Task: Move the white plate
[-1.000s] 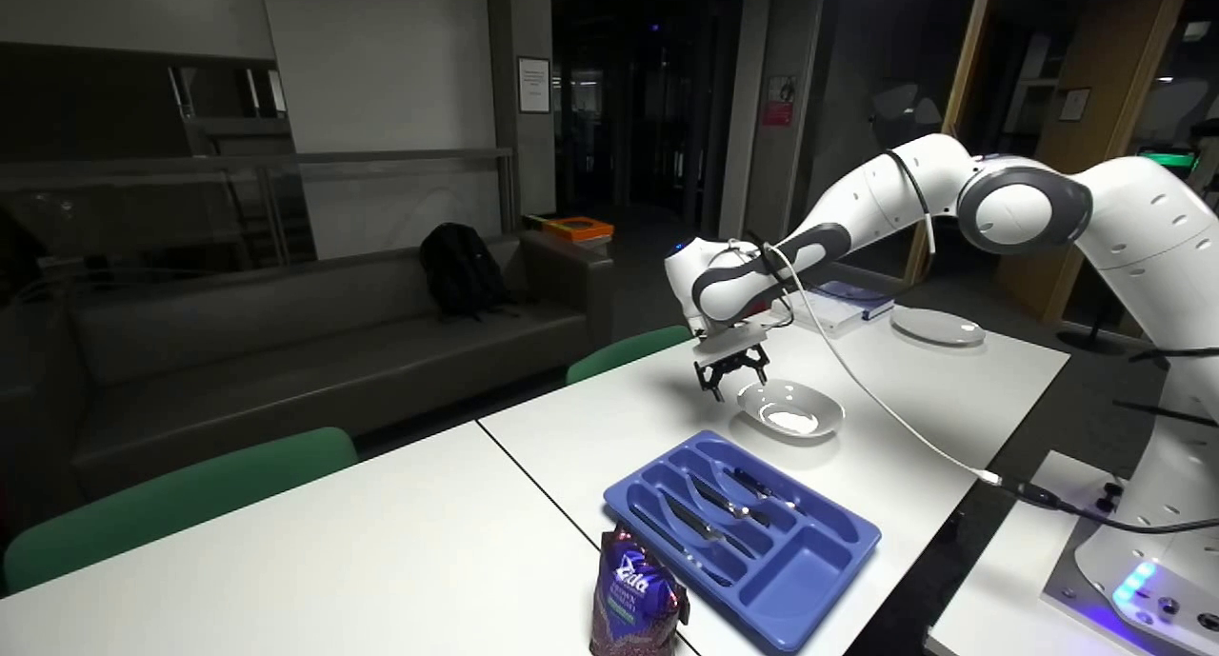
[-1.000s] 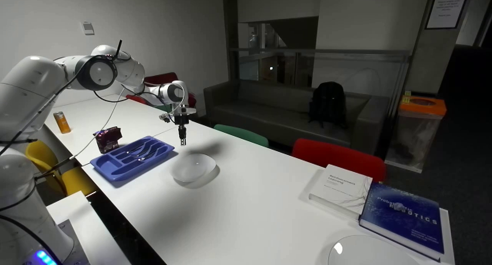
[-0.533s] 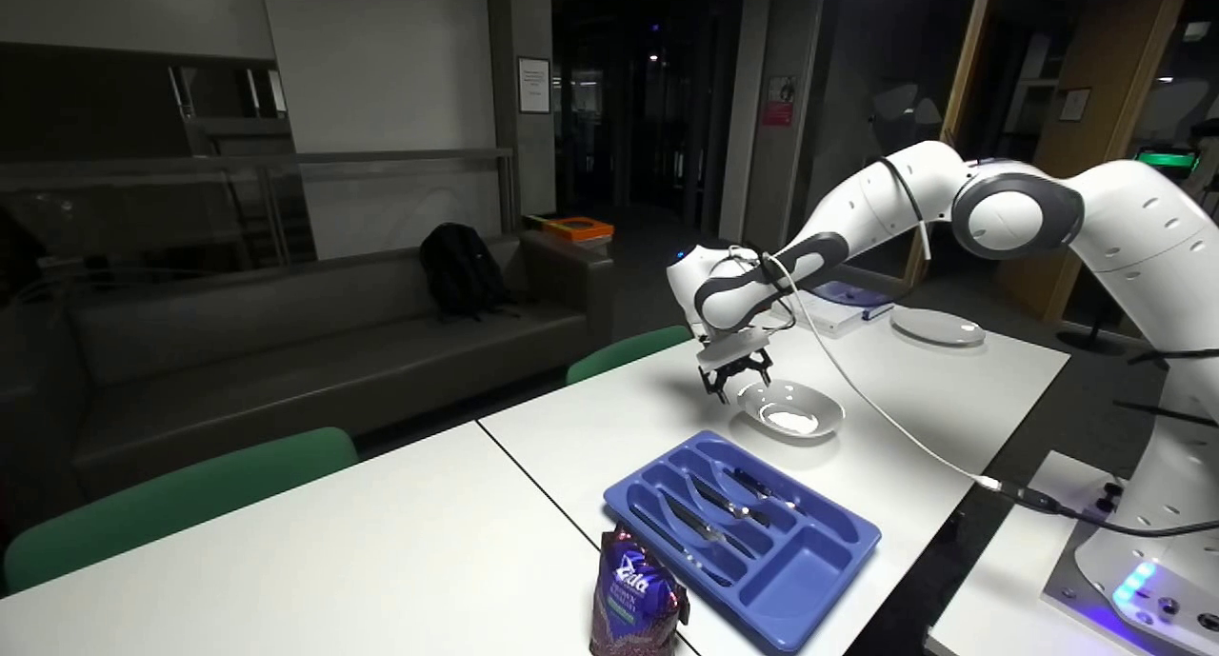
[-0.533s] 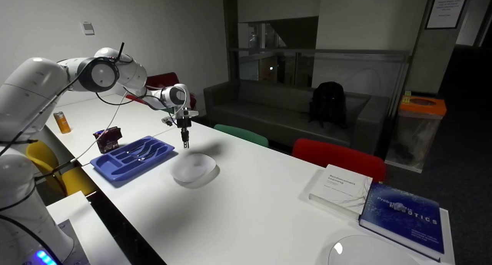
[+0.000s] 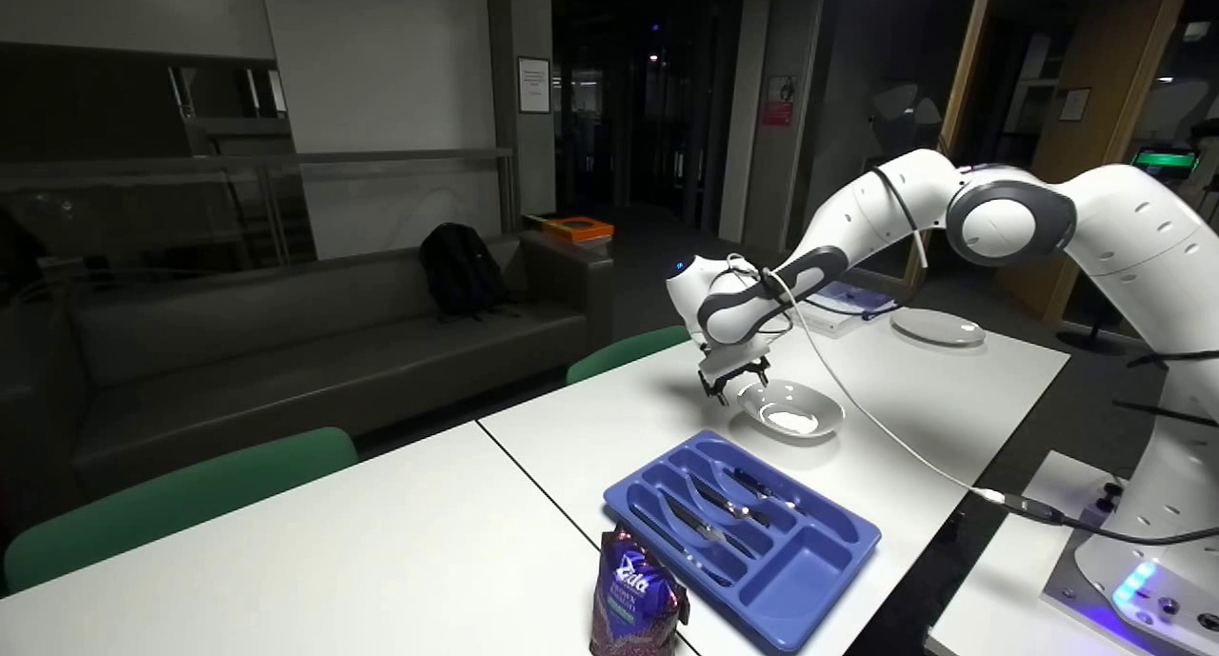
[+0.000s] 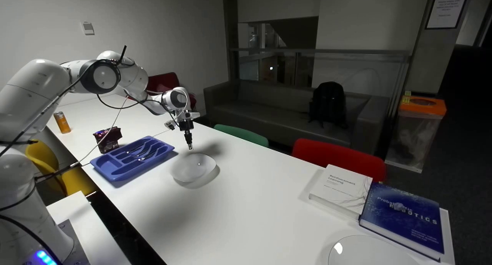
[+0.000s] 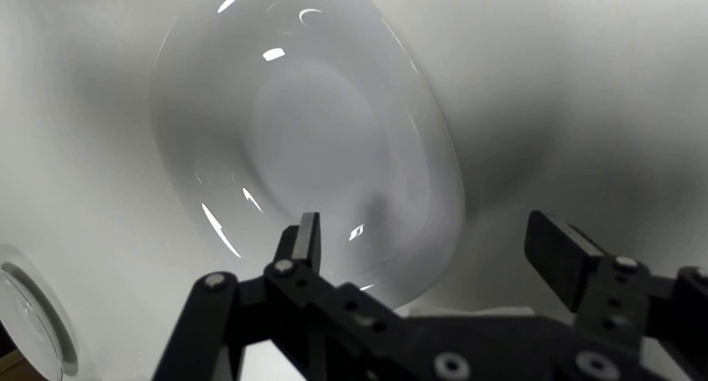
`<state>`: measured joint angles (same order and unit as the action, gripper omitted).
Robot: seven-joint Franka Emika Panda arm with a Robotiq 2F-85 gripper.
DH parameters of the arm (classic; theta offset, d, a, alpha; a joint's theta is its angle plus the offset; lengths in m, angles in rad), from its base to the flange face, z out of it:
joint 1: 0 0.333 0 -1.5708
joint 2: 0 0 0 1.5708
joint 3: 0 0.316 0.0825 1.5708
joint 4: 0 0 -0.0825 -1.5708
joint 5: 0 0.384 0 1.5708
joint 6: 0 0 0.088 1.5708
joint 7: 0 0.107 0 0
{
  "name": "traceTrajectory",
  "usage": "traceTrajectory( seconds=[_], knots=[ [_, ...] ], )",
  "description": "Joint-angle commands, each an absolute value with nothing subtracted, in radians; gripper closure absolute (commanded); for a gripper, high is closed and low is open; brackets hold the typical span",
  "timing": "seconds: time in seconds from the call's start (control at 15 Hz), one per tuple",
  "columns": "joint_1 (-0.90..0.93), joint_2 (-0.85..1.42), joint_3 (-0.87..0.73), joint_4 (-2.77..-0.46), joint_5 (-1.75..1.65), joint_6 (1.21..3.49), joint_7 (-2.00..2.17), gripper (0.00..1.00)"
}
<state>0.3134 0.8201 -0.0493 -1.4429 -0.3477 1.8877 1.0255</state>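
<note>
The white plate is round and shallow with a raised rim. It lies on the white table in both exterior views (image 5: pixel 795 416) (image 6: pixel 193 169) and fills much of the wrist view (image 7: pixel 315 132). My gripper (image 5: pixel 742 390) is open and empty just above the plate's edge; it also shows in an exterior view (image 6: pixel 190 146). In the wrist view the gripper (image 7: pixel 425 220) has one finger over the inside of the plate and the other outside its rim. The rim passes between the fingers, and I see no contact.
A blue cutlery tray (image 5: pixel 802 580) stands beside the plate, with a purple bag (image 5: pixel 633 594) by it. A flatter white oval disc (image 5: pixel 938 328) lies near the table's end, beside a white book (image 6: pixel 340 190) and a blue book (image 6: pixel 403 219). An orange can (image 6: pixel 62 122) stands farther off.
My gripper has moved down a little and slightly toward the plate's rim, staying open. The plate and the other objects have not moved.
</note>
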Motion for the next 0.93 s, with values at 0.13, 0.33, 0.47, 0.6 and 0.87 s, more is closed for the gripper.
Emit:
traceTrajectory(
  seconds=[0.13, 0.33, 0.47, 0.6, 0.87],
  knots=[
    [0.322, 0.812, -0.072, -1.482, -0.379, 1.938, 1.016, 0.00],
    [0.318, 0.817, -0.073, -1.490, -0.375, 1.939, 1.013, 0.00],
    [0.318, 0.819, -0.074, -1.497, -0.373, 1.937, 1.014, 0.00],
    [0.318, 0.821, -0.074, -1.507, -0.374, 1.937, 1.015, 0.00],
    [0.322, 0.839, -0.076, -1.505, -0.374, 1.920, 1.014, 0.00]
  ],
)
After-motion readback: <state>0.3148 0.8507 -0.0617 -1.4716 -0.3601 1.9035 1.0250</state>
